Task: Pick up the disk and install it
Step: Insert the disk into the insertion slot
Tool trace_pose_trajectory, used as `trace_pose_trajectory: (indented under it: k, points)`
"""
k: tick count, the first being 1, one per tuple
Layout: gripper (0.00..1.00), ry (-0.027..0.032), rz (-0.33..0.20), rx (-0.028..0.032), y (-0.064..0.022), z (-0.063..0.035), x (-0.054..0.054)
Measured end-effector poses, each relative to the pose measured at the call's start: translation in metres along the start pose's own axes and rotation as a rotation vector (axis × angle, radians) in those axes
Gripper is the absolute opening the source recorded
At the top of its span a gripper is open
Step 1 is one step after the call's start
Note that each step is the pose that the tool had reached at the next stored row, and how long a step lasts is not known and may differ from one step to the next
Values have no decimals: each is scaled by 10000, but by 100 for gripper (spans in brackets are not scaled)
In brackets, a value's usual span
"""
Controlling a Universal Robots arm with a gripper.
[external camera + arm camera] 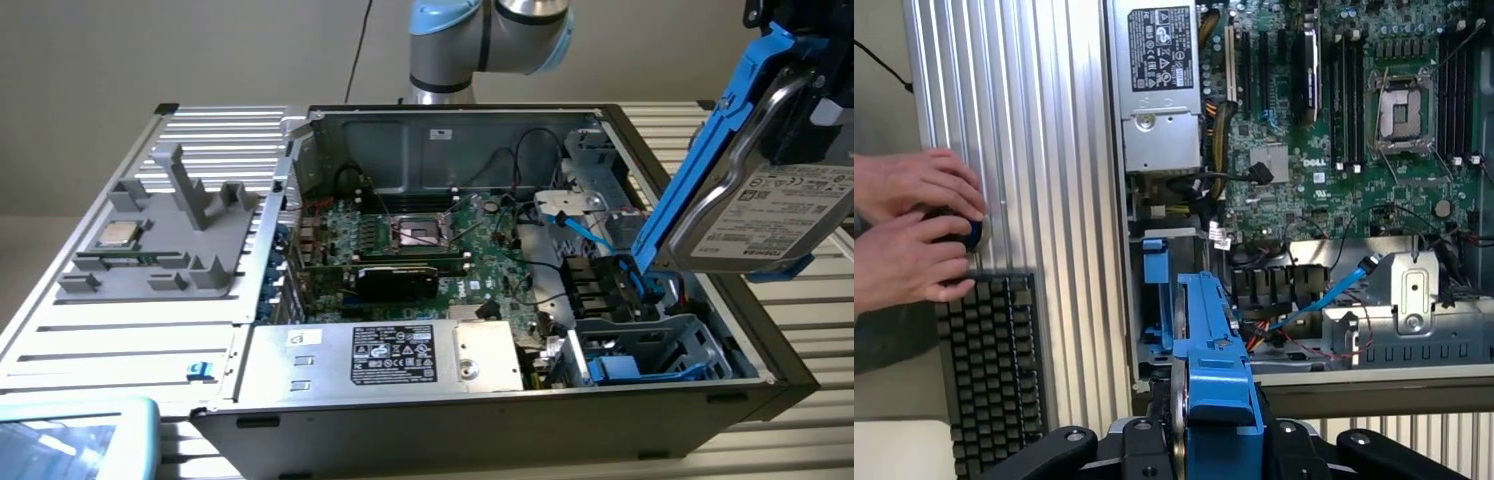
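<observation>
Where the exterior view begins at its left, a grey fixture [214,265] carries the small processor chip [120,232], untouched. At centre, the open computer case [454,125] exposes the motherboard [441,255] and, nearer the camera, the power supply [400,355]. Toward the exterior view's right, the drive cage [667,345] holds another blue-framed unit [621,368]. Above it, clear of the case, hangs the disk [767,215], steeply tilted with its label outward. Its blue carrier is clamped between the jaws of the gripper [1219,445]. By judgement, pick-up is complete and the disk is not yet seated. Installation would call for squaring the tilted carrier with the cage's opening, clear of the blue cable [587,232].
</observation>
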State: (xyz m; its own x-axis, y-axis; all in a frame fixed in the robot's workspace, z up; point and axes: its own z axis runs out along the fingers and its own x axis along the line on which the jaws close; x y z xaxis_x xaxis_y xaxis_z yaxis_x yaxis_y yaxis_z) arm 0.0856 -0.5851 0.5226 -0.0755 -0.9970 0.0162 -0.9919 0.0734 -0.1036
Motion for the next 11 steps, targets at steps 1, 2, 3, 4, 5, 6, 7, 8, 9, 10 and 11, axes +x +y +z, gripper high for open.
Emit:
trace_pose_trajectory:
  k: [1,2,3,4,5,6,7,8,9,10,11]
  points:
    - [37,1,0,0,0,0,0]
    - [37,0,0,-1,0,0,0]
    - [37,0,-1,-1,0,0,0]
    - [37,0,-1,-1,0,0,0]
    - [37,0,0,-1,0,0,0]
    - [37,-1,0,-1,0,0,0]
    - [37,-1,0,-1,0,0,0]
    - [37,-1,0,-1,0,0,0]
    - [37,0,0,-1,0,0,0]
    - [37,0,-1,-1,0,0,0]
    - [37,-1,0,-1,0,0,0]
